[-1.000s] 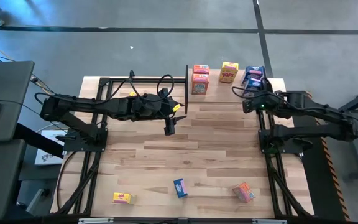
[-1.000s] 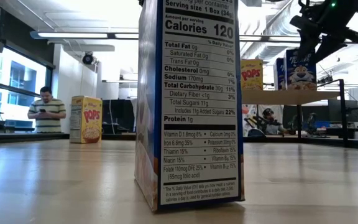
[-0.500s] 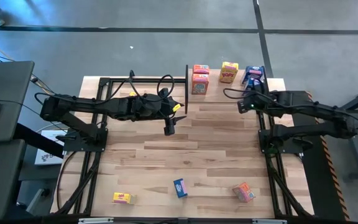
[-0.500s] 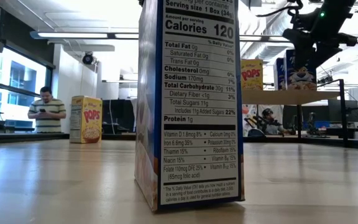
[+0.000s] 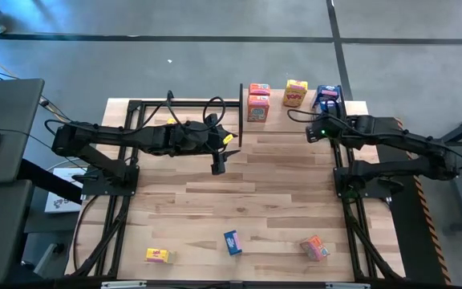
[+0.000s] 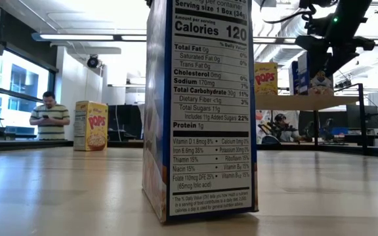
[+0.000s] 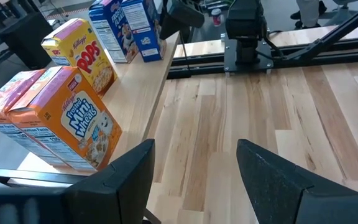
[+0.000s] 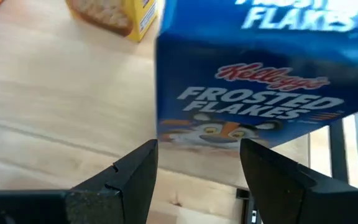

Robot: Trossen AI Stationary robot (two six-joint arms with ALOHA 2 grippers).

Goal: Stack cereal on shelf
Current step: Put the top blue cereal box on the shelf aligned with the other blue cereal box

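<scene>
Wood-slat table [image 5: 247, 201] carried the shelf [image 5: 295, 112] along its far edge, with orange, yellow and blue boxes upright in a row. My right gripper [image 5: 318, 132] hung spread just before the blue Frosted Flakes box [image 8: 253, 93], holding nothing. My left gripper [image 5: 219, 164] waited spread mid-table. Three boxes [image 5: 232, 242] lay along the near edge, unshelved.

Five cereal boxes [image 5: 258, 103] upright on shelf [image 7: 135, 87].
</scene>
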